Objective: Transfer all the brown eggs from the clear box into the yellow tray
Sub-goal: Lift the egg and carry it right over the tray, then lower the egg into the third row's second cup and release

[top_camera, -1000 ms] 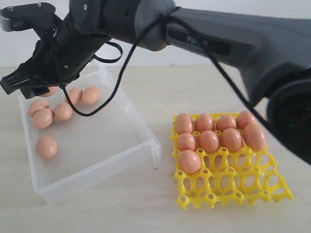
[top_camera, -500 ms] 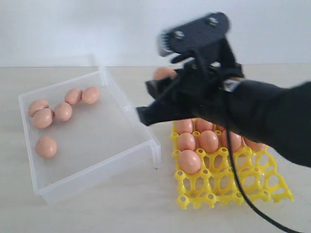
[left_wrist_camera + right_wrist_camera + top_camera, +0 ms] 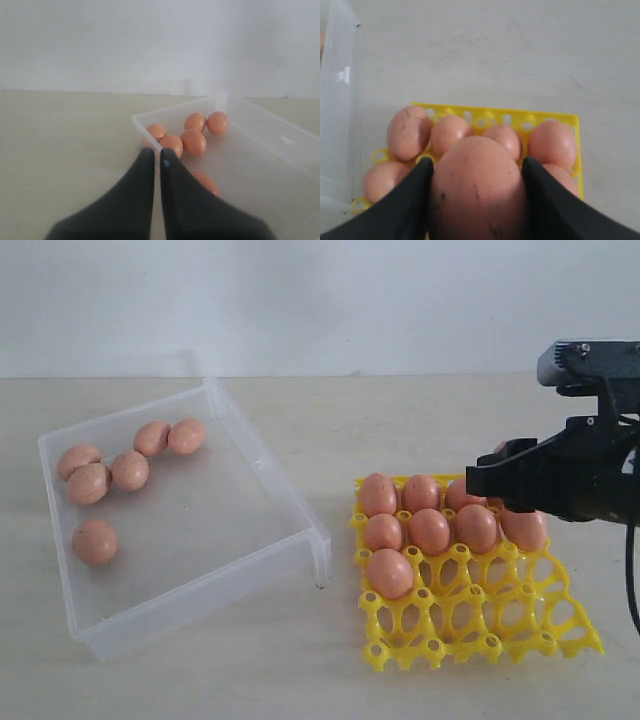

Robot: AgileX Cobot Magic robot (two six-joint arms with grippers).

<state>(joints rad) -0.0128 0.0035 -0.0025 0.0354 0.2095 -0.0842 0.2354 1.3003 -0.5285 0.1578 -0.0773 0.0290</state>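
Right end effector, clamping an egg, is arriving over the tray at right; placement probably next

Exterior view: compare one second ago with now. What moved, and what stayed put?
The right gripper, closed on a brown egg, swung from over the clear box across to above the right side of the yellow tray, carrying that egg out of the box. Nothing was let go. The six eggs left in the box, the eggs seated in the tray, and both containers stayed put.
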